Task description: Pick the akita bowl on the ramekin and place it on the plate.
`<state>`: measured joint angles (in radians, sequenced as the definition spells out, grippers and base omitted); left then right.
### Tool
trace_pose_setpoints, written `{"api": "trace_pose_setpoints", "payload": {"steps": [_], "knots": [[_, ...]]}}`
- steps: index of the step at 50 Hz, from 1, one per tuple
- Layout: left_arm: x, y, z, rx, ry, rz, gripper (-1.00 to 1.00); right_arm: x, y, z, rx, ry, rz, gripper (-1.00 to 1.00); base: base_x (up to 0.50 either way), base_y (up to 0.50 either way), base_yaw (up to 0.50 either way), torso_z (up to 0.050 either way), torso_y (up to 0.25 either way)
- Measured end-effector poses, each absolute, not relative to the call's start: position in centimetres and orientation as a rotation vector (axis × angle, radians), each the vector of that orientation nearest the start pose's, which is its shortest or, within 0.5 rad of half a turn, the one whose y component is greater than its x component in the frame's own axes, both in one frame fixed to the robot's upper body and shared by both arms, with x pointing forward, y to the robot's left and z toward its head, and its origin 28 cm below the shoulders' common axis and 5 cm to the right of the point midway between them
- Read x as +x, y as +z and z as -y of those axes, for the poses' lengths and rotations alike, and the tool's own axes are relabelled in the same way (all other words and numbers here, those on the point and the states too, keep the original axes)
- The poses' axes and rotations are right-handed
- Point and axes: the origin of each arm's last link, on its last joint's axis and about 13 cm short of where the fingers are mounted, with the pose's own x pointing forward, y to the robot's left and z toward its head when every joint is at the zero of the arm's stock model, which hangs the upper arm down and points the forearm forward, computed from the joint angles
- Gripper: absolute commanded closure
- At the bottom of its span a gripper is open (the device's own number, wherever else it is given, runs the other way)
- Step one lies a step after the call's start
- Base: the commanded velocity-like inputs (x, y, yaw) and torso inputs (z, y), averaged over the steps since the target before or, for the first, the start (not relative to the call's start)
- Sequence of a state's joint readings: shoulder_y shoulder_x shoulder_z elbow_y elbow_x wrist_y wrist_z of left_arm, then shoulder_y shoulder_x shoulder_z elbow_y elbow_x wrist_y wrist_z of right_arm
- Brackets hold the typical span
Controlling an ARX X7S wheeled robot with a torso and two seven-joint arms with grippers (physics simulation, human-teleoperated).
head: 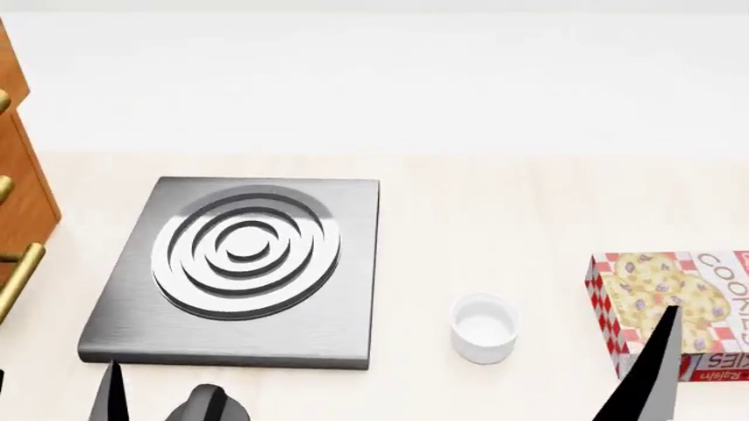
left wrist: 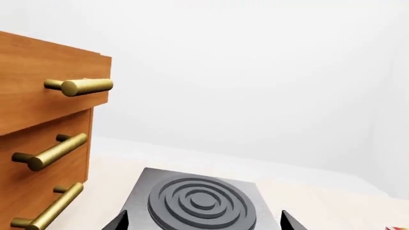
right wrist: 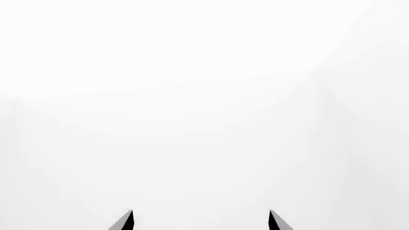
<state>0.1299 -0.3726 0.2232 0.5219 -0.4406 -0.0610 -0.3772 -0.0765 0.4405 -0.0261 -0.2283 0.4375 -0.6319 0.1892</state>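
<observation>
We see the ramekin (head: 485, 327) standing alone on the pale table (head: 492, 219), between the dark burner plate (head: 240, 267) and the cookie box (head: 679, 307), with nothing sitting on it; neither the akita bowl nor the plate shows in any view, so we cannot say where they are. Our left pincer (left wrist: 203, 225) shows two dark tips spread wide apart and holding nothing, pointing over the burner toward the white wall, with the wooden drawers (left wrist: 45, 139) with brass handles off to the left. Our right pincer (right wrist: 199, 223) is likewise spread and empty, facing only blank white wall. The main risk we judge from here is acting blind: with the bowl out of sight, we might reach for the bare ramekin by mistake, or sweep an arm sideways and knock the ramekin or the box. The left arm also sits close to the drawer handles and could catch on them. On the box, lying flat, we can read "COOKIES" along one edge, seen sideways, over a red check border; the smaller print is too blurred to read.
</observation>
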Motion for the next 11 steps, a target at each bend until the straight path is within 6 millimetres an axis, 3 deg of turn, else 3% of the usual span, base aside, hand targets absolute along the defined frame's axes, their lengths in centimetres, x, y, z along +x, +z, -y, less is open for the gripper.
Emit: {"api": "trace_pose_setpoints", "payload": {"steps": [11], "knots": [[16.91,8.82,-21.16,-0.170,-0.027,0.174,-1.00,18.50,10.83,17.71,0.142,-0.067,0.814,-1.00,0.00,0.00,0.00,0.000,0.250]]}}
